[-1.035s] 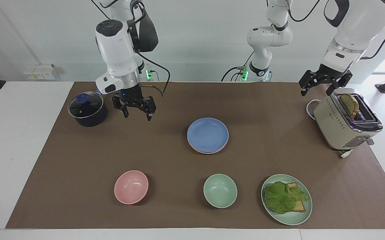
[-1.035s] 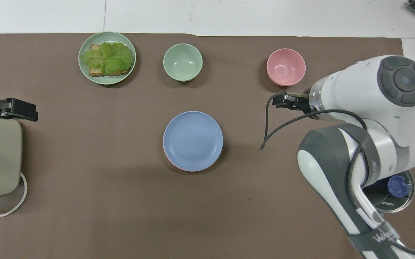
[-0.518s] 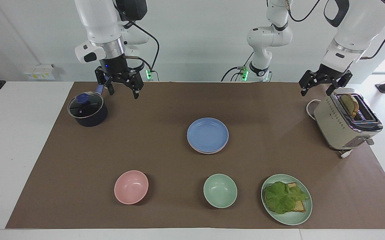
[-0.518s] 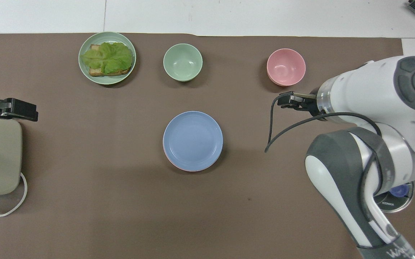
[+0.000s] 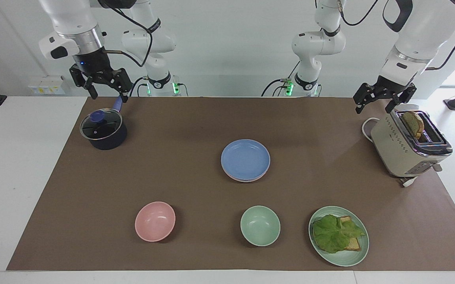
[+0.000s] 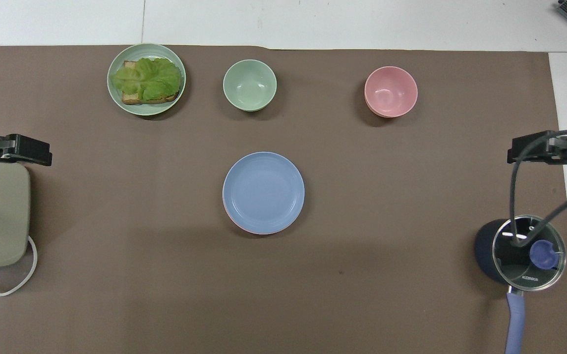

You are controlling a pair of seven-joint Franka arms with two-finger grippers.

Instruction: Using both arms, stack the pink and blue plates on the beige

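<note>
the blue plate [image 5: 245,159] tops the stack at the table's middle, a pink plate [image 5: 247,180] rim peeking beneath; no beige shows. the right gripper [image 5: 103,83] hangs spread over the pot [image 5: 103,129], the left gripper [image 5: 381,98] spread by the toaster [image 5: 409,146], both clear, the right one still moving.

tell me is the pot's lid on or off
On. The glass lid with its blue knob sits flat across the rim of the dark pot, at the right arm's end of the table.
</note>
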